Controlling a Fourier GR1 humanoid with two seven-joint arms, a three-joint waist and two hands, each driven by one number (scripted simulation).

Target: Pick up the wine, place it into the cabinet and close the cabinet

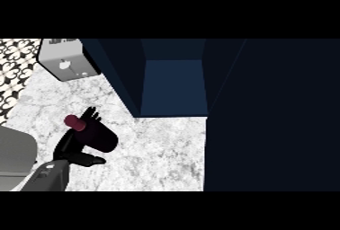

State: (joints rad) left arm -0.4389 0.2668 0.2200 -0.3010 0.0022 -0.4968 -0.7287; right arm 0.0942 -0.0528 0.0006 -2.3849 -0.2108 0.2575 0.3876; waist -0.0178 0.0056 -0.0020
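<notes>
Dark red catches the eye first: the cap of the wine bottle (pixel 93 133), poking out up and to the left from a black hand. The bottle's body is near black and stands upright on the white marble counter (pixel 166 148), cap end up. Any label on it can't be made out, and no writing reads anywhere in view.

The left hand (pixel 78 146) is open round the bottle, fingers not yet closed about its dark body, fingertips showing just past the neck. Hand and bottle are both so dark that where one ends and the other begins is hard to tell. The grey forearm comes in at the lower left and is cut off by the frame. The right hand shows nowhere.

A silver toaster (pixel 66 60) sits at the top left, partly cut off. The navy cabinet (pixel 172 85) stands open just right of the bottle, its inside in shadow; its door (pixel 272 117) fills the whole right side and hides the counter behind it. A grey shape at the left edge can't be identified.
</notes>
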